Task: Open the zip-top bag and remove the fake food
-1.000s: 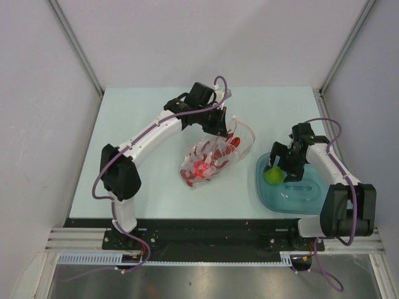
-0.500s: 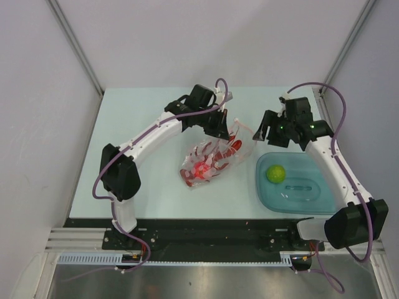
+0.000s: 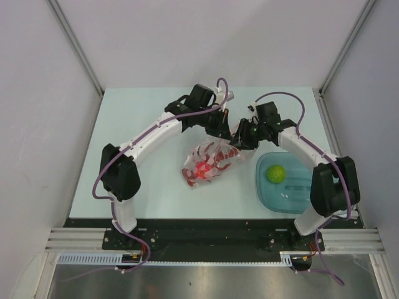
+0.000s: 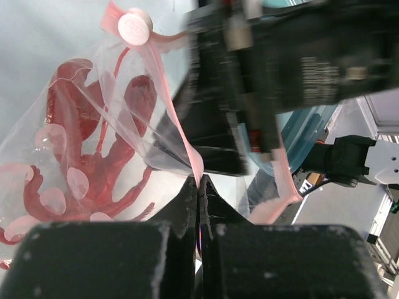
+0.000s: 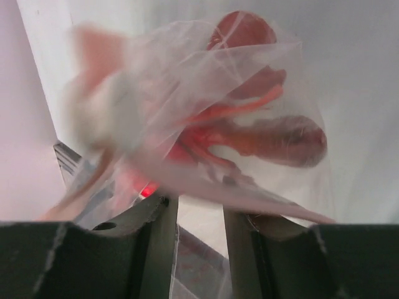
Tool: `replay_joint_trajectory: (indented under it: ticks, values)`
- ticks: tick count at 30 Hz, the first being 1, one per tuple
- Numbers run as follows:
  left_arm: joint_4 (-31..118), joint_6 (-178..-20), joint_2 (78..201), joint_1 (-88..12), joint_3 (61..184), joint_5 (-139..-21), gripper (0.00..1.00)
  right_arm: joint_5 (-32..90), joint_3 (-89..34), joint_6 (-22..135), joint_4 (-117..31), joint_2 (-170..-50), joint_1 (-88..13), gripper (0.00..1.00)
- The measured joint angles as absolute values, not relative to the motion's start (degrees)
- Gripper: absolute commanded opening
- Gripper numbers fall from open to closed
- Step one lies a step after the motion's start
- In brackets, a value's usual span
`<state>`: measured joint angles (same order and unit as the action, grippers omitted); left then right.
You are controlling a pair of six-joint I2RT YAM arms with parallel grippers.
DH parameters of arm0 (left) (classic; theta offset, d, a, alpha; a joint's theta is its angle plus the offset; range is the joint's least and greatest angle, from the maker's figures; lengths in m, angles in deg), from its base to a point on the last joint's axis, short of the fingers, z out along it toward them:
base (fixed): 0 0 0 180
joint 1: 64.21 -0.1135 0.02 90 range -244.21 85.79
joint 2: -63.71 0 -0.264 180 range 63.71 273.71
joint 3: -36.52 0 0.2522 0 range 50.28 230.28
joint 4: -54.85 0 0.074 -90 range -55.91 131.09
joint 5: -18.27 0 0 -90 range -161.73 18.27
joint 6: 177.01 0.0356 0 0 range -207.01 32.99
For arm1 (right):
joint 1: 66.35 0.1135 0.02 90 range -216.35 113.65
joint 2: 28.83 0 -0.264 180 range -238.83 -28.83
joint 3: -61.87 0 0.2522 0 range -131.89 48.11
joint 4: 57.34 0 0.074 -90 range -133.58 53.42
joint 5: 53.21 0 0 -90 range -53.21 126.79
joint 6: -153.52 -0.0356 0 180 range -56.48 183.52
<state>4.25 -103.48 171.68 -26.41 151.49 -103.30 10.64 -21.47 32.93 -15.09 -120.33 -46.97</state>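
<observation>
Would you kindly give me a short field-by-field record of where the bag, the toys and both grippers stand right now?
zip-top bag: mid-table, mouth end up at both grippers
left gripper: shut, pinching the pink zip strip
right gripper: jaws apart at the bag's mouth, no grip evident
red lobster: inside the bag
green ball: out of the bag, lying in the teal tray
</observation>
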Motion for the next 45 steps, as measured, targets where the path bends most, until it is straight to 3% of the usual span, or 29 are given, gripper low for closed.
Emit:
replay_joint_trajectory:
  ticks: [3, 4, 7, 10, 13, 15, 18, 21, 29, 45]
  values:
    - [4.55, -103.50, 171.68, -26.37, 151.49, -103.45, 0.03, 8.30, -20.51, 31.94, -17.39, -123.28, -46.95, 0.38]
    - [4.66, -103.52, 171.68, -26.34, 151.49, -103.43, 0.15, 7.34, -20.05, 31.64, -18.35, -124.29, -46.93, 0.39]
    - [4.92, -103.65, 171.70, -26.37, 151.49, -103.43, 0.32, 4.98, -18.72, 30.55, -20.82, -126.80, -46.67, 0.39]
    - [5.03, -103.41, 171.70, -26.37, 151.55, -103.17, 0.45, 3.32, -17.73, 29.98, -22.44, -128.46, -46.51, 0.39]
    - [4.31, -102.21, 171.57, -26.52, 151.51, -101.24, 0.51, 2.14, -17.01, 29.41, -23.81, -129.90, -46.51, 0.40]
    - [3.72, -101.27, 170.47, -26.85, 150.37, -99.21, 0.48, 1.26, -16.44, 28.99, -24.95, -130.58, -46.51, 0.40]
    - [2.83, -100.13, 165.12, -28.33, 143.75, -96.63, 0.28, -0.03, -15.70, 28.51, -26.33, -131.30, -46.51, 0.41]
    - [1.54, -99.54, 158.78, -30.93, 135.66, -95.17, 0.18, -1.38, -15.20, 28.12, -27.64, -132.07, -46.43, 0.43]
    - [-0.43, -98.80, 154.52, -32.29, 118.66, -94.86, 0.13, -5.36, -14.58, 27.73, -29.85, -132.92, -46.30, 0.50]
    - [0.77, -97.55, 163.24, -31.02, 117.46, -99.58, 0.13, -9.23, -14.61, 30.26, -28.16, -134.21, -44.85, 0.71]
